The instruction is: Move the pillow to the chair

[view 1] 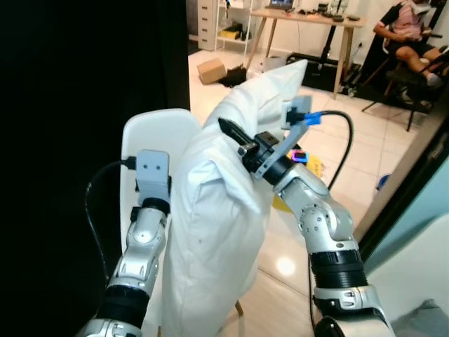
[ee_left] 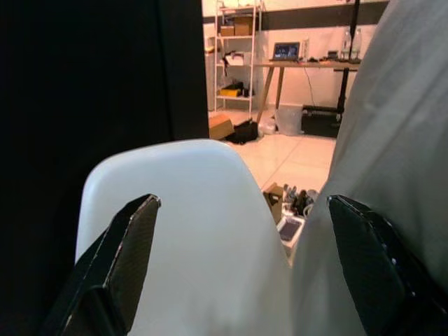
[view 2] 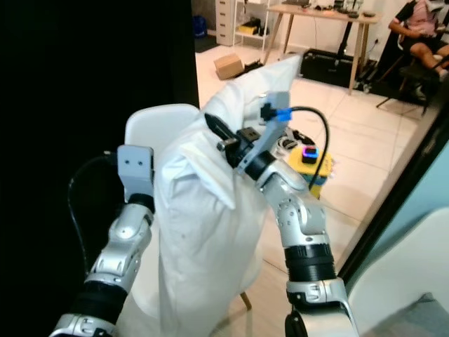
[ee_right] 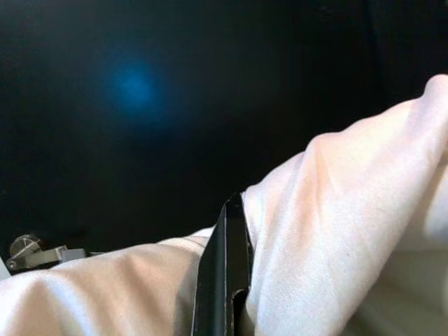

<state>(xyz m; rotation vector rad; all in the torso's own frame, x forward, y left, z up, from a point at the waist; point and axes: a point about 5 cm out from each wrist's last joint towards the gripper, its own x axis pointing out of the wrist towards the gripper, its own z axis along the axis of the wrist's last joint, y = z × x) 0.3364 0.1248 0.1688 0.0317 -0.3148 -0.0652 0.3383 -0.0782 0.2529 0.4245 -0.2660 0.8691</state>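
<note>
A large white pillow (view 1: 217, 210) stands upright between my two arms, in front of a white plastic chair (view 1: 151, 133). My right gripper (view 1: 233, 133) is shut on a fold of the pillow's upper edge; in the right wrist view one black finger (ee_right: 224, 280) presses into the cloth. My left gripper (ee_left: 243, 203) is open, with its fingers spread wide. It points at the chair back (ee_left: 189, 231), and the pillow (ee_left: 392, 140) lies beside one finger. In the eye views the wrist mount hides the left fingers.
A black curtain (view 1: 84, 84) fills the left side behind the chair. On the tiled floor are a yellow box (view 1: 312, 167) and a cardboard box (view 1: 210, 69). At the back stand a wooden desk (view 1: 309, 17) and a seated person (view 1: 414, 35). A dark door frame (view 1: 414, 161) runs along the right.
</note>
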